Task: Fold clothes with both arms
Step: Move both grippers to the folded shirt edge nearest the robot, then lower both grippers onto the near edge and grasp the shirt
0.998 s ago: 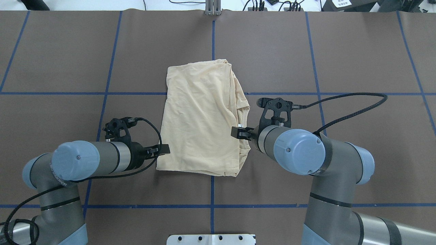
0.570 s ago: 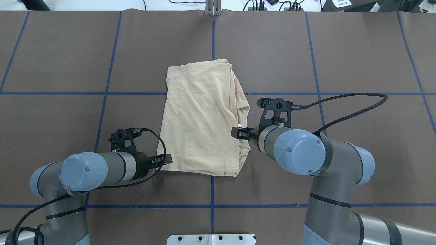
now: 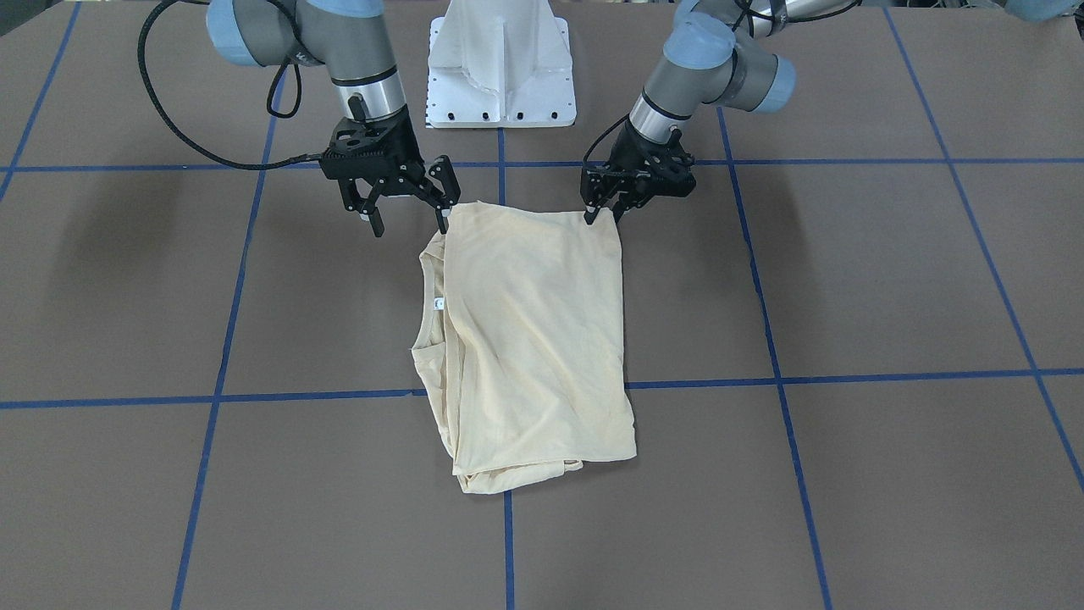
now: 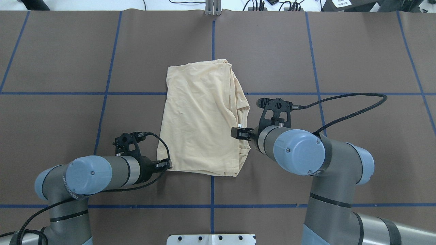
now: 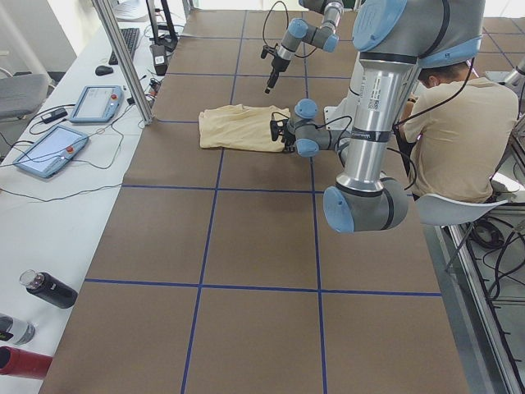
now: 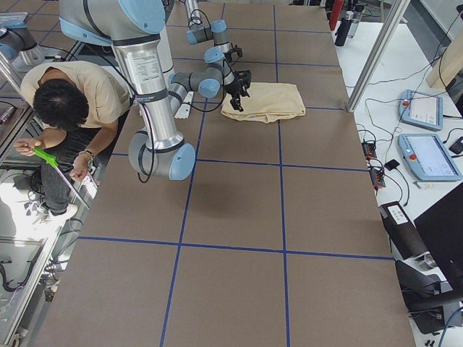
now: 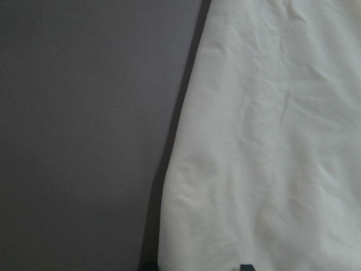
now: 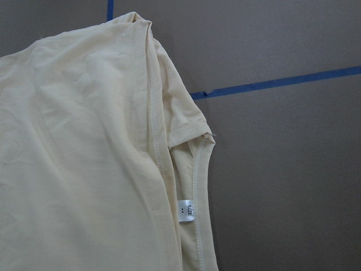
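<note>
The pale cream-yellow shirt [image 4: 201, 119] lies folded into a rough rectangle at the table's middle, print hidden. It also shows in the front view [image 3: 533, 339]. Its white neck label [image 8: 187, 211] shows at the collar on my right side. My left gripper [image 4: 168, 165] is low at the shirt's near left corner; in the front view [image 3: 605, 215] its fingers stand slightly apart over that corner. The left wrist view shows only cloth [image 7: 271, 141], table and the fingertips. My right gripper [image 3: 409, 222] is open wide well above the shirt's near right edge, by the collar [image 4: 237, 133].
The white pedestal base [image 3: 501, 63] stands at the table's near edge between the arms. Blue tape lines grid the brown table cover. A seated person [image 5: 451, 139] is beside the robot. Control tablets [image 5: 49, 152] and bottles [image 5: 49, 289] lie on a side bench.
My left arm has moved back toward the robot along the shirt's left edge, down to its near left corner. The right arm and the shirt have not moved.
</note>
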Robot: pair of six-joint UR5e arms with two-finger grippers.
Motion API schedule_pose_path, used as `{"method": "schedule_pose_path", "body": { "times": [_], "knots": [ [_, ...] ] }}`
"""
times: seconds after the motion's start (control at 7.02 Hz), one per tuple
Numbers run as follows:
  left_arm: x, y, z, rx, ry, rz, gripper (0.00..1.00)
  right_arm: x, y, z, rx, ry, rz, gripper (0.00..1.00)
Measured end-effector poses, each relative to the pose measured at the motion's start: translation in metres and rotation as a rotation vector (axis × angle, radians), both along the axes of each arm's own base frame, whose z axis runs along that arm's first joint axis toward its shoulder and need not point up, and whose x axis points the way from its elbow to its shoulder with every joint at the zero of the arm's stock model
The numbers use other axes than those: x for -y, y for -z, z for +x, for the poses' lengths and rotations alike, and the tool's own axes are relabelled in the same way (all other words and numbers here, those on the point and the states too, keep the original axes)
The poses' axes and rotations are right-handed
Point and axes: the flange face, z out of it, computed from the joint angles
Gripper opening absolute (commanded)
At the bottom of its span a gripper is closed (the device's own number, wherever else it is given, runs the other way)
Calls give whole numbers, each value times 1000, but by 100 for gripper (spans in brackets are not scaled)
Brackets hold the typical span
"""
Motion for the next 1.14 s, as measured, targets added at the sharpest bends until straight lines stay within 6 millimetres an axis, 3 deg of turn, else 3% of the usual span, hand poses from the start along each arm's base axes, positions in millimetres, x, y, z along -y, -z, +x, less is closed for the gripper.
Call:
{"method": "schedule_pose_path", "body": {
  "times": [0.43, 0.86, 1.14],
  "knots": [
    [0, 6, -3, -10, -3, 9, 0, -8, -1, -8, -1, 8, -4, 98],
    [1, 7, -4, -11, 0, 11, 0, -49, -15, -50, 15, -91, -60, 86],
    [1, 7, -5, -12, 2, 11, 0, -60, -33, -74, -10, -139, -73, 76]
  ]
}}
